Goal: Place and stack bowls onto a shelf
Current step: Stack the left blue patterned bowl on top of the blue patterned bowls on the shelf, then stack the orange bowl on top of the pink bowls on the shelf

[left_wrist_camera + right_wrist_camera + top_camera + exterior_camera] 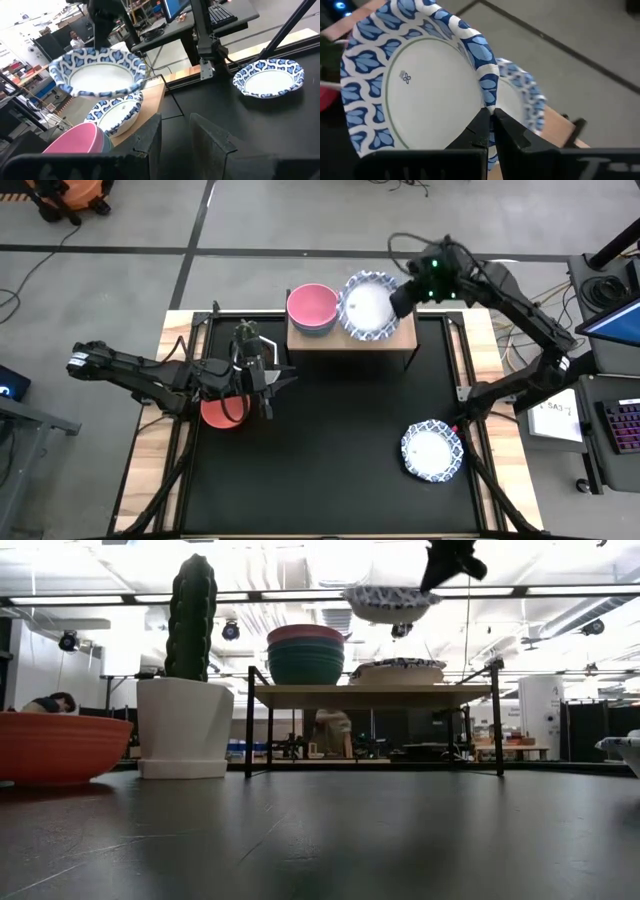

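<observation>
Right gripper (490, 117) pinches the rim of a patterned bowl (366, 304), holding it just above another patterned bowl (398, 670) on the shelf (348, 340). Stacking looks underway; next it should lower squarely, then release. Left gripper (175, 135) waits open over the table near the red bowl (222, 413).

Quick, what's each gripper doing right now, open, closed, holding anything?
Left gripper: open, empty, hovering near the red bowl.
Right gripper: shut on the rim of a patterned bowl, held above the shelf.
</observation>
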Motion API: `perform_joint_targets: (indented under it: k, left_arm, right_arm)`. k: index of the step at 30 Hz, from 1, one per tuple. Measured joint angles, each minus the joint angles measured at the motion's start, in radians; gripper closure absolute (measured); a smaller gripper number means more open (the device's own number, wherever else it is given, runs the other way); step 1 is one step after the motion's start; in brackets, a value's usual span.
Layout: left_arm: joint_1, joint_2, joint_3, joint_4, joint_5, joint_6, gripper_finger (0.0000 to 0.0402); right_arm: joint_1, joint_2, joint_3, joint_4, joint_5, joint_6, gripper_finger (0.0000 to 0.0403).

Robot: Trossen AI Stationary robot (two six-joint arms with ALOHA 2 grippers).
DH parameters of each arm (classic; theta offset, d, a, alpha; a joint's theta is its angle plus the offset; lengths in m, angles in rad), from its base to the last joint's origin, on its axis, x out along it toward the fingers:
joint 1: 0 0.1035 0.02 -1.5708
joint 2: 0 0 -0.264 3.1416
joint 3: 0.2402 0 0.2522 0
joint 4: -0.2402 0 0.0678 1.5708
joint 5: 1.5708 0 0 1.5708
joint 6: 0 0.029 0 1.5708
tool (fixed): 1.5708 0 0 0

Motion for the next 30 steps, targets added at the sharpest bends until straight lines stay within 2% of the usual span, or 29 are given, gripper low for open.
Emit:
perform_joint_targets:
  k: [3, 7, 17, 30]
  left_arm:
    - [0.000, 0.000, 0.000, 0.000, 0.000, 0.007, 0.0318]
    - [0.000, 0.000, 0.001, 0.000, 0.000, 0.007, 0.0318]
    - [0.000, 0.001, 0.001, 0.000, 0.000, 0.007, 0.0318]
    - [0.000, 0.001, 0.001, 0.000, 0.000, 0.007, 0.0318]
  right_arm:
    - [-0.083, 0.021, -0.002, -0.004, -0.024, -0.021, 0.0394]
    - [-0.138, 0.065, -0.003, -0.003, -0.024, -0.045, 0.0394]
    - [-0.173, 0.166, -0.003, 0.008, -0.018, -0.059, 0.0388]
    - [-0.191, 0.172, -0.003, 0.008, -0.016, -0.086, 0.0278]
